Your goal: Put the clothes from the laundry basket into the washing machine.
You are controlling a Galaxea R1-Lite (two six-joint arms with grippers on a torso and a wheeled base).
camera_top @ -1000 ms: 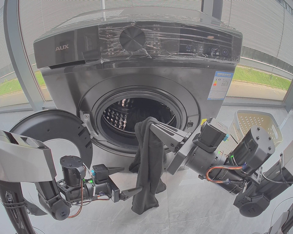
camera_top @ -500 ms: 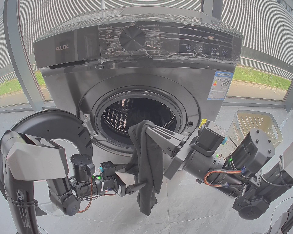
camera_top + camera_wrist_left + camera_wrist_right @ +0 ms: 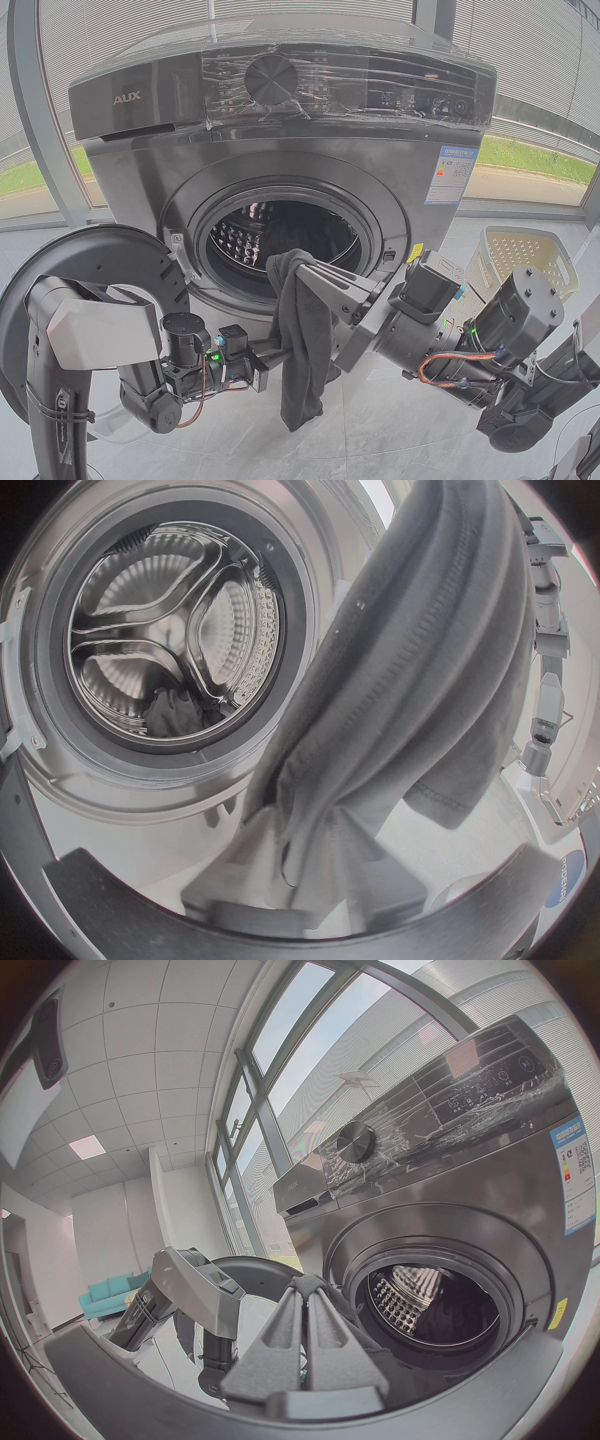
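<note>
Garment of dark grey cloth hangs clamped in my right tool. I cannot tell my left tool's grip.

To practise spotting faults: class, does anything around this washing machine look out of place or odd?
The control panel is covered in crinkled clear film, odd for a machine in use. Otherwise nothing: the dark garment hangs from the right gripper before the open drum.

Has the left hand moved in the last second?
Yes. Against the washer, the left hand has come down and shifted right, up to the hanging cloth.
</note>
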